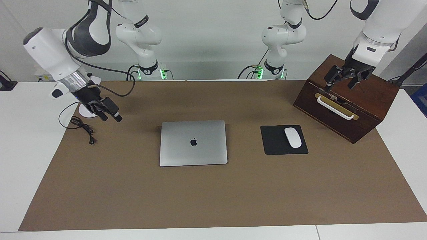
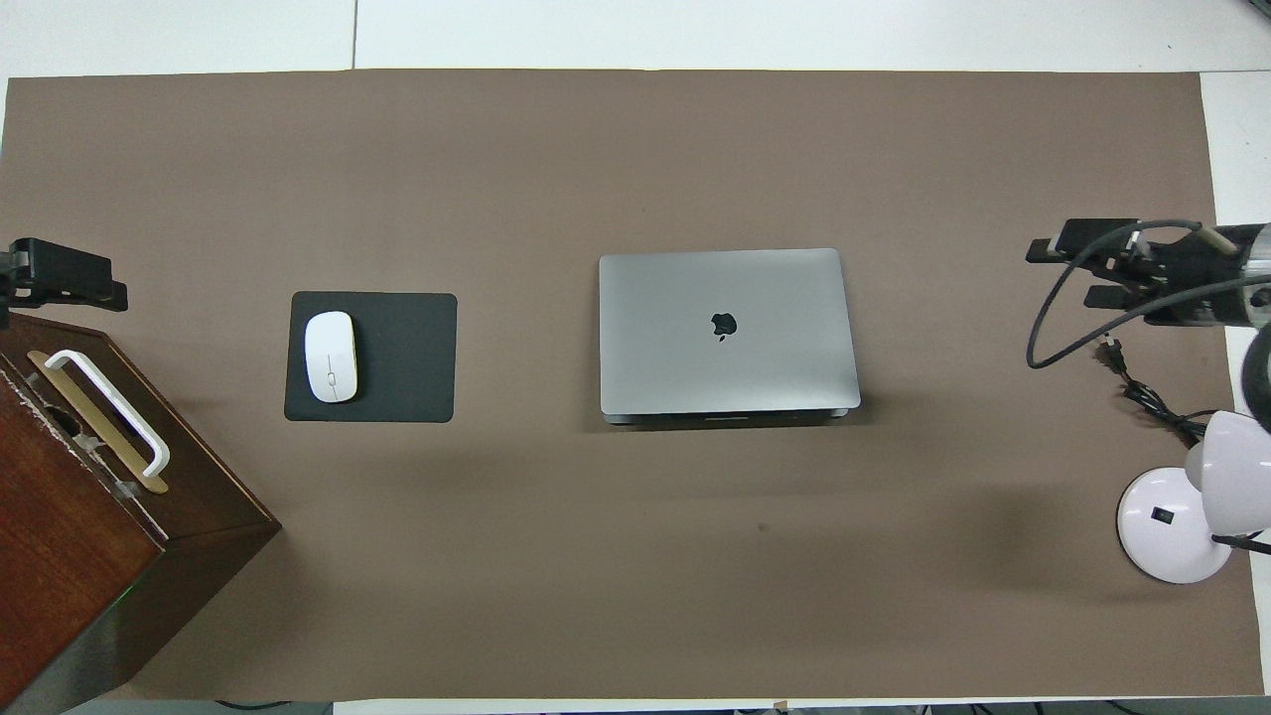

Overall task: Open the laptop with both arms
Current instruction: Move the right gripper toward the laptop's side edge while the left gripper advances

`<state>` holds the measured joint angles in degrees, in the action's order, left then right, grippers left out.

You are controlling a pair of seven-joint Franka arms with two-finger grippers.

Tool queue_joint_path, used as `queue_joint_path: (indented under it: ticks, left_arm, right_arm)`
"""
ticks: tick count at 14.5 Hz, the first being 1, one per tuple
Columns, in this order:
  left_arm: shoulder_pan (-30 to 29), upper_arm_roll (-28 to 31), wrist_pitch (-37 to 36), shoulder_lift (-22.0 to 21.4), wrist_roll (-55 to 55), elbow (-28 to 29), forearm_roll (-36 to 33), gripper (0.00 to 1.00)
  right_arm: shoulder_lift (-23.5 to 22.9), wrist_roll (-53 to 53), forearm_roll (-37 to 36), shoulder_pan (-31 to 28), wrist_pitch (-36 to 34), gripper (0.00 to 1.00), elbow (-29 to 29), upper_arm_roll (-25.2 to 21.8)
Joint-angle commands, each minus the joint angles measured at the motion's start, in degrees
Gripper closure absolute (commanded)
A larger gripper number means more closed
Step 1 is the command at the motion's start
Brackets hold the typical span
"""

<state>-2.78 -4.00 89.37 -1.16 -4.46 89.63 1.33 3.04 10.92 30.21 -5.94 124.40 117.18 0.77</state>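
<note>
The laptop point(image 1: 193, 142) point(image 2: 728, 331) lies shut and flat in the middle of the brown mat, its dark apple logo facing up. My right gripper point(image 1: 110, 116) point(image 2: 1060, 272) hangs well above the mat toward the right arm's end of the table, between the lamp and the laptop. Its fingers are apart and hold nothing. My left gripper point(image 1: 340, 83) point(image 2: 60, 273) is open and empty over the wooden box point(image 1: 347, 98). Neither gripper touches the laptop.
A black mouse pad point(image 1: 275, 140) point(image 2: 397, 357) carries a white mouse point(image 1: 293, 137) point(image 2: 331, 357) between the laptop and the box. The box point(image 2: 89, 516) has a white handle point(image 1: 334, 107). At the right arm's end are a white desk lamp point(image 2: 1172, 526) and a loose black cable point(image 1: 82, 127).
</note>
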Motion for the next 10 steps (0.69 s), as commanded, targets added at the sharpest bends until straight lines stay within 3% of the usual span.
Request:
queue_joint_path:
  ticks: [1, 4, 7, 8, 10]
  left_arm:
    - [1.20, 0.40, 1.59, -0.95, -0.72, 1.78, -1.06, 0.00]
    - [1.12, 0.40, 2.29, -0.95, -0.64, 1.86, -1.06, 0.00]
    - [1.20, 0.31, 3.44, -1.03, -1.86, 2.39, -1.06, 0.01]
    - [1.20, 0.31, 3.53, -1.03, -2.22, 2.39, -0.97, 0.23]
    - [0.77, 0.31, 4.31, -1.03, -1.70, 2.39, -0.97, 0.89]
  right_arm:
    - [3.37, 9.43, 4.94, 3.99, 5.93, 0.04, 6.55, 0.11]
    - [4.00, 19.46, 4.94, 6.99, 6.21, 0.04, 8.32, 0.20]
    - [4.00, 21.68, 4.94, 7.61, 7.08, 0.04, 10.78, 0.20]
    - [4.08, 20.73, 4.94, 7.61, 6.74, 0.04, 12.09, 0.20]
    - [5.48, 16.26, 4.85, 7.70, 7.95, 0.04, 17.00, 0.46]
